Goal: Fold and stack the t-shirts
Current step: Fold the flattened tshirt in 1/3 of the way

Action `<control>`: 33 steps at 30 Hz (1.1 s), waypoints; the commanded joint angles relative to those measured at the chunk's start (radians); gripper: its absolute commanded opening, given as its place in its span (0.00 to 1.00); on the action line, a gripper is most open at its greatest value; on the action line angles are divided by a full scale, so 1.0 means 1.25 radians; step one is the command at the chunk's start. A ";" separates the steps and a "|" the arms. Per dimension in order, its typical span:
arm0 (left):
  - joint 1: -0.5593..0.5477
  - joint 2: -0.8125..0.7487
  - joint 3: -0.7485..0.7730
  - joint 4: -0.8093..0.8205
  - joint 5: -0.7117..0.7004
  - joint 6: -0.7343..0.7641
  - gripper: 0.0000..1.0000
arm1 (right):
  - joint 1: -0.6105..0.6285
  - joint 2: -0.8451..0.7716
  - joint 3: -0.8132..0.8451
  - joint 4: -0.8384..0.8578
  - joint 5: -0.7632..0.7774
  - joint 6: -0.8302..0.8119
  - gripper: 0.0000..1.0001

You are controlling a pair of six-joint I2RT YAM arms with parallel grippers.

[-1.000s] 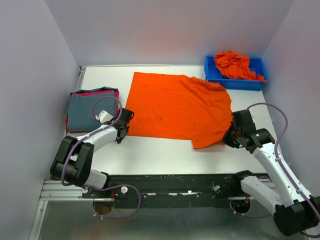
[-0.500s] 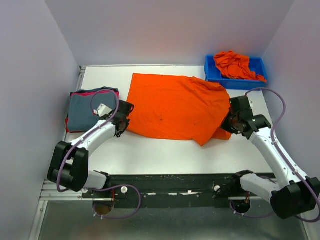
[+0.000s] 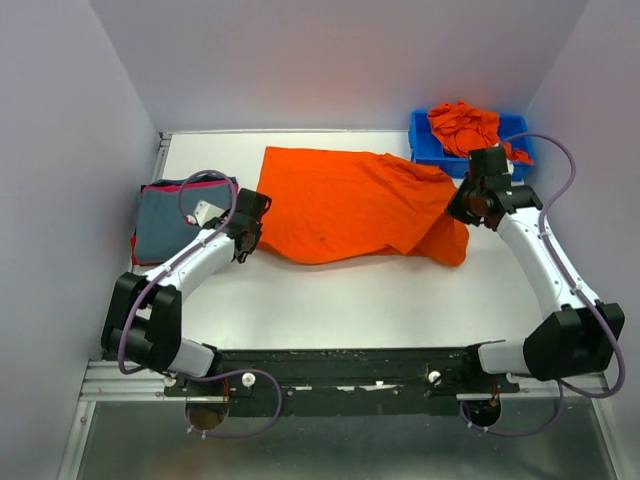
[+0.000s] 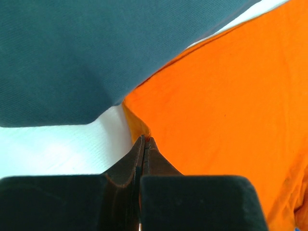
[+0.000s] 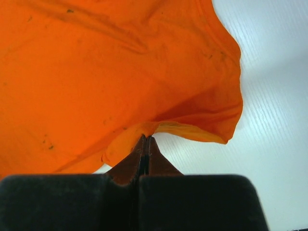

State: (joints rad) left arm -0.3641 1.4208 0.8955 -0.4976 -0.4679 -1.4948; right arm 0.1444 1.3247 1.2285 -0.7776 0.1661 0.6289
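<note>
Drawn farther from the near edge than a second ago: orange t-shirt (image 3: 350, 205), centred on white table (image 3: 330, 300), right side doubled over. At left, folded grey-blue t-shirt (image 3: 165, 225) over red-pink t-shirt (image 3: 205, 181). Far right, blue bin (image 3: 430, 155) with orange cloth (image 3: 462, 128), probably more shirts. Clamped tight on the orange hem: left gripper (image 4: 144, 140), right gripper (image 5: 145, 139).

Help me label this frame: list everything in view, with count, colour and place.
spread t-shirt: 1, bright orange, mid-table, partly folded over
folded t-shirts: at least 2, grey-blue over red-pink, stacked at the left edge
crumpled t-shirts: count unclear, orange, in the bin
bin: 1, blue, far right corner
table: 1, white
left gripper: 1, black, shut on the spread t-shirt's left corner
right gripper: 1, black, shut on its right edge
</note>
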 commanded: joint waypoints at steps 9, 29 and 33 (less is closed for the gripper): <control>0.034 0.136 0.134 0.029 -0.052 -0.066 0.00 | -0.071 0.224 0.199 0.009 -0.085 -0.054 0.01; 0.069 0.283 0.290 0.031 -0.037 -0.038 0.00 | -0.100 0.521 0.512 -0.064 -0.072 -0.110 0.01; 0.069 0.317 0.324 0.027 -0.031 -0.028 0.00 | -0.104 0.554 0.558 -0.071 -0.067 -0.120 0.01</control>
State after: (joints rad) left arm -0.2832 1.7679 1.2461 -0.4702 -0.5079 -1.5490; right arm 0.0277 1.9793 1.8534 -0.8368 0.0872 0.5137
